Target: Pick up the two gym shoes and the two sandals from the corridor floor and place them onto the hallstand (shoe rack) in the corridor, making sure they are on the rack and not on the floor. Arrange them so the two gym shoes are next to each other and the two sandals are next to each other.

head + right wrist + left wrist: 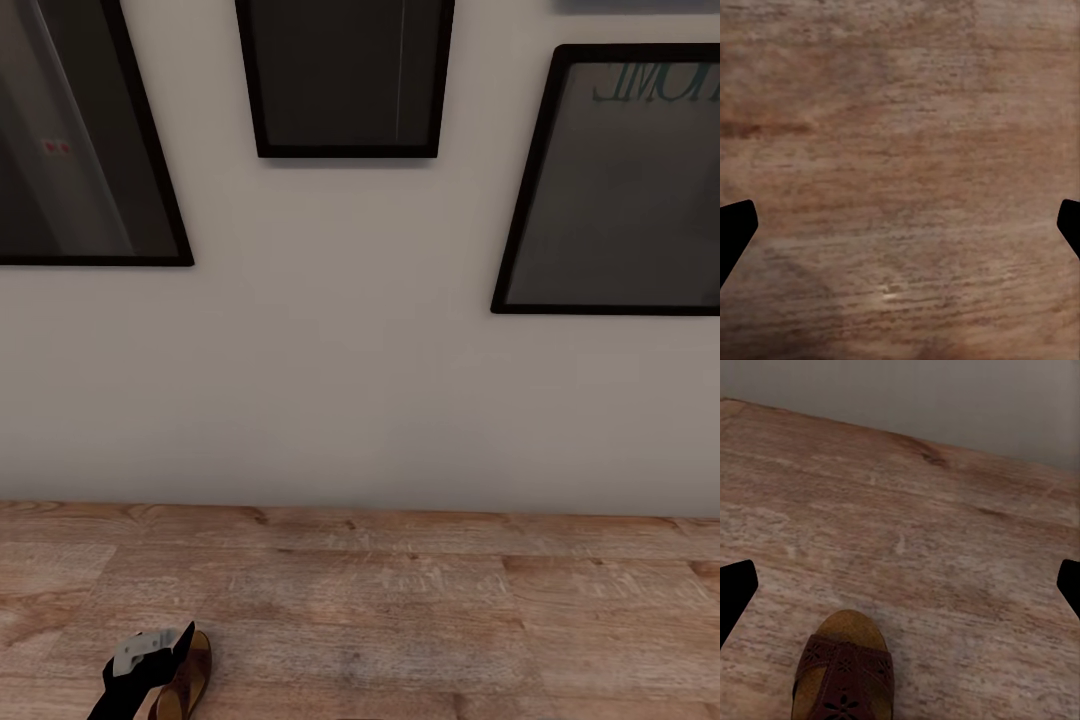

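Brown wood-plank corridor floor (420, 610) runs across the lower part of the head view and meets a pale wall (340, 380) that carries three dark, black-framed pictures (345, 75). At the bottom left of that view the left gripper (150, 662) reaches in, black with a grey block near its tip, and it overlaps a brown sandal (192, 680) lying on the floor; whether they touch cannot be told there.

From the left wrist, the sandal (844, 675) shows its rounded tan toe and a dark perforated strap, lying on the planks between the two black fingertips (733, 592), closer to one of them. Those jaws stand wide apart, with nothing clamped, and the wall's base crosses the far end of the floor.

From the right wrist, the right gripper (900, 229) hangs over bare grained planks (900, 135), its jaws likewise spread wide.
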Tool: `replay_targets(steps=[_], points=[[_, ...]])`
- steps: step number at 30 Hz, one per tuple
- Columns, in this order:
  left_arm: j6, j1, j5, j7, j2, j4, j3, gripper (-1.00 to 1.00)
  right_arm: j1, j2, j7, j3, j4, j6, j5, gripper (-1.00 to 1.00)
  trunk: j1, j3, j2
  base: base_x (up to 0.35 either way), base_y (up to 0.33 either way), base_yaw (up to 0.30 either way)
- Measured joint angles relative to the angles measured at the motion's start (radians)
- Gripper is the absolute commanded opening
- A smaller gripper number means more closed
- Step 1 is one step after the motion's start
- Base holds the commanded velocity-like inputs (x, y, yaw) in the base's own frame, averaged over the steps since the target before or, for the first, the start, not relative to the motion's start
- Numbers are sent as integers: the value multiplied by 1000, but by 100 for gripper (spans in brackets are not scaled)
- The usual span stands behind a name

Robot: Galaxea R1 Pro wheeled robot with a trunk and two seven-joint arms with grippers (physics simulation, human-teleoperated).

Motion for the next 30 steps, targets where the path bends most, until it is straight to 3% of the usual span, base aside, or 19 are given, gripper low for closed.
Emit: replay_targets(steps=[12, 30], points=[[0, 0, -18, -1, -1, 85, -8, 100, 0, 0, 0, 0, 0, 0, 0, 100, 0, 0, 0, 0, 0, 0], [0, 0, -29, -2, -1, 111, -8, 100, 0, 0, 0, 0, 0, 0, 0, 100, 0, 0, 0, 0, 0, 0]])
